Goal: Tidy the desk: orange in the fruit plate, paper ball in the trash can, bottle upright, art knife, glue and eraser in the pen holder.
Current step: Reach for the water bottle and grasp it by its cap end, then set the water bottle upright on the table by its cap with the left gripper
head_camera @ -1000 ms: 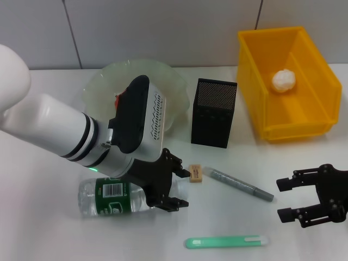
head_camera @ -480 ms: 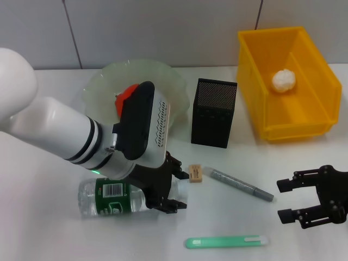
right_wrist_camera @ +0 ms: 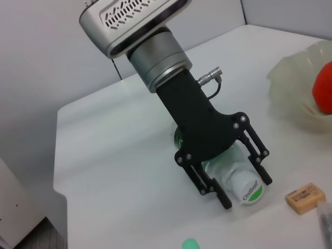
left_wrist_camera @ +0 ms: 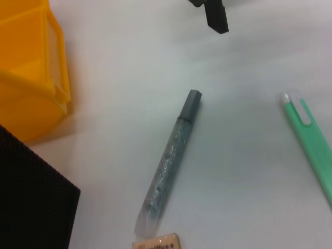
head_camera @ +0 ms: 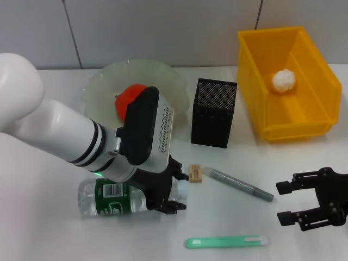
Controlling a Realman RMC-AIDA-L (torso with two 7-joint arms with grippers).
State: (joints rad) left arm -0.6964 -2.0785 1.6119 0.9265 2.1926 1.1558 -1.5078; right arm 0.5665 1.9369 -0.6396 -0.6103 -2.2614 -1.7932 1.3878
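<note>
- Head view: left gripper lowered over the cap end of the bottle, which lies on its side on the table; the fingers are closed on the neck, one on each side, gripping it (the right wrist view shows them straddling the white cap).
- Right gripper hovers above the table near its right edge, fingers apart and holding nothing, well clear of every object.
- Done, as judged from the layout: one orange sits in the fruit plate, and one paper ball rests in the yellow trash can.
- Left to do: the bottle is not upright; one eraser, one grey glue stick and one green art knife lie on the table, none yet in the black pen holder.
- Eraser and glue tip lie just beside each other, in front of the pen holder; the art knife is apart, nearer the robot.
- Count: two of six items placed, four outstanding (standing the bottle appears to be the step in hand).
</note>
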